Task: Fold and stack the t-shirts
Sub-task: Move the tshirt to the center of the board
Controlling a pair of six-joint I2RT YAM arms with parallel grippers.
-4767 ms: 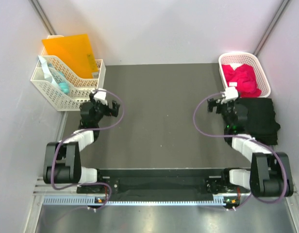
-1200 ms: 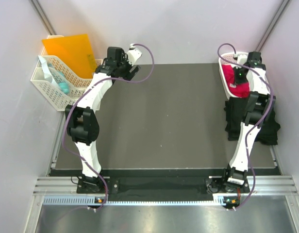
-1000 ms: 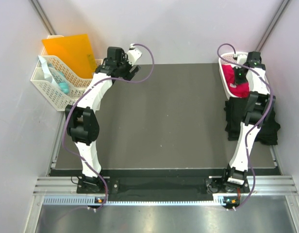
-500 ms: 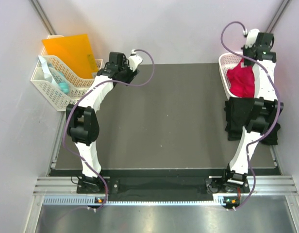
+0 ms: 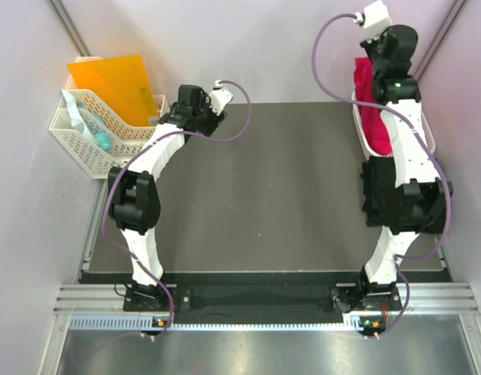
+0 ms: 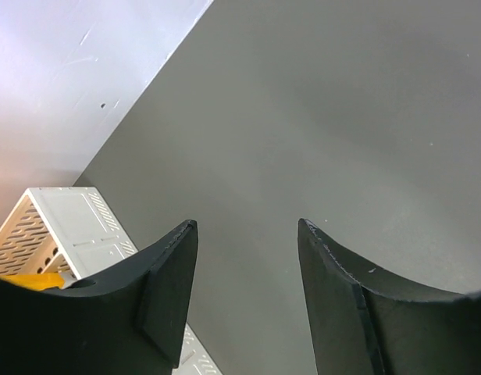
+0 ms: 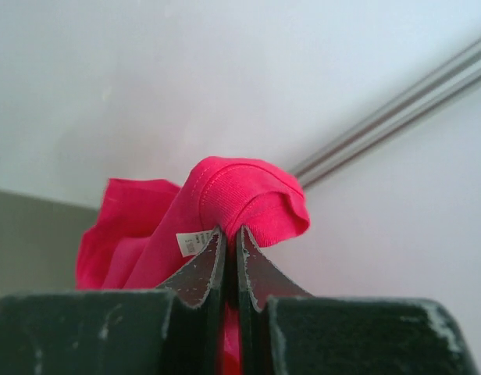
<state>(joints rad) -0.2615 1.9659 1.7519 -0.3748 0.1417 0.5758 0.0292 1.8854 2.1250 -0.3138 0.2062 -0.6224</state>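
Note:
The pinkish-red t-shirt (image 5: 375, 117) hangs in the air from my right gripper (image 5: 367, 66), its lower part still draped into the white basket (image 5: 425, 133) at the back right. In the right wrist view my right gripper (image 7: 231, 231) is shut on the ribbed collar of the red t-shirt (image 7: 244, 195), beside the white neck label (image 7: 190, 242). The black t-shirt (image 5: 375, 195) lies on the mat in front of the basket, partly hidden by my right arm. My left gripper (image 5: 211, 113) hovers at the back left, open (image 6: 247, 234) with only the dark mat (image 6: 342, 117) between its fingers.
A white lattice organiser (image 5: 92, 148) holding an orange folder (image 5: 115, 82) stands at the back left; its corner (image 6: 69, 226) shows beside my left fingers. Grey walls close in the back and both sides.
My right arm has risen, pulling the red t-shirt up out of the basket. My left gripper has narrowed somewhat and drifted slightly right.

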